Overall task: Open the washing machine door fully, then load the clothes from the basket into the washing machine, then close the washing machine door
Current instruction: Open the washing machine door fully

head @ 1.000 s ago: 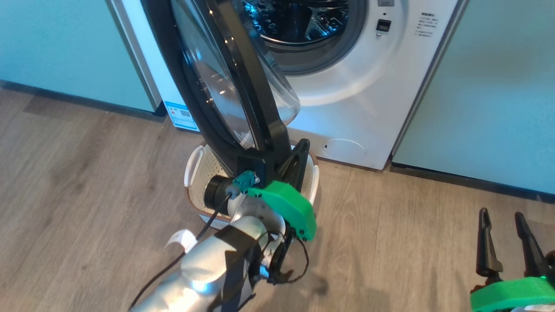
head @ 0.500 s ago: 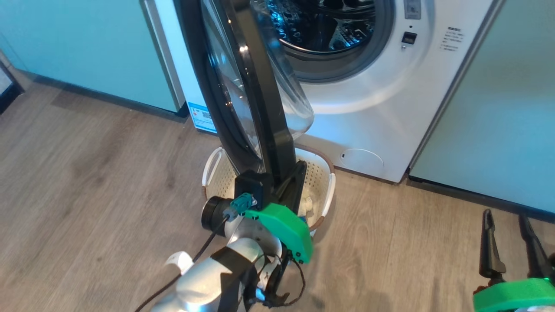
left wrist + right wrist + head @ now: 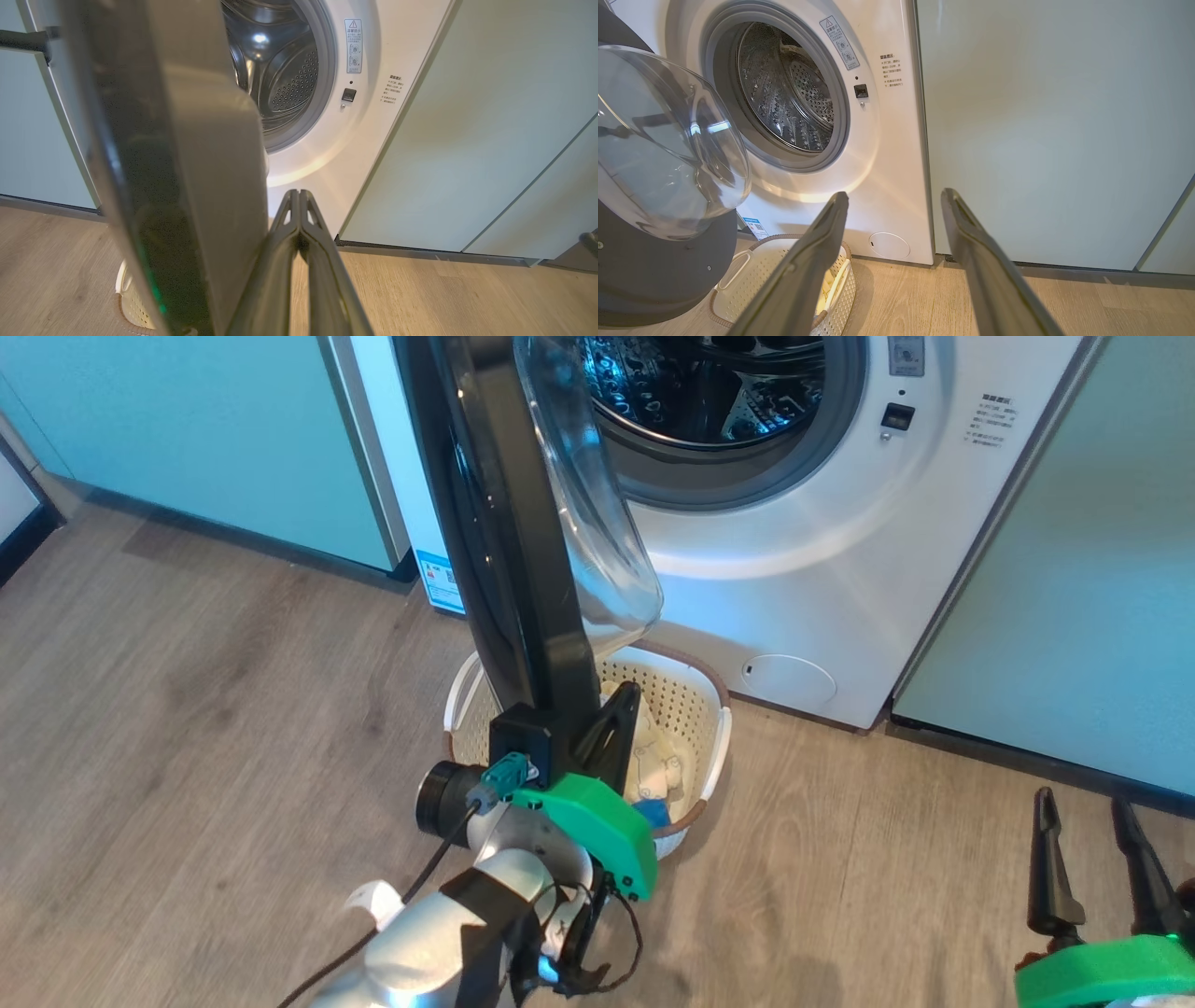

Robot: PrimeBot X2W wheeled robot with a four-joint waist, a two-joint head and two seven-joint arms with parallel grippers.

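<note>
The washing machine door stood open, edge-on above the basket on the floor before the washing machine, with the clothes inside the basket. The left gripper, fingers pressed together and empty, sat just beside the door's lower rim. The right gripper was spread wide, holding nothing, well apart.
</note>
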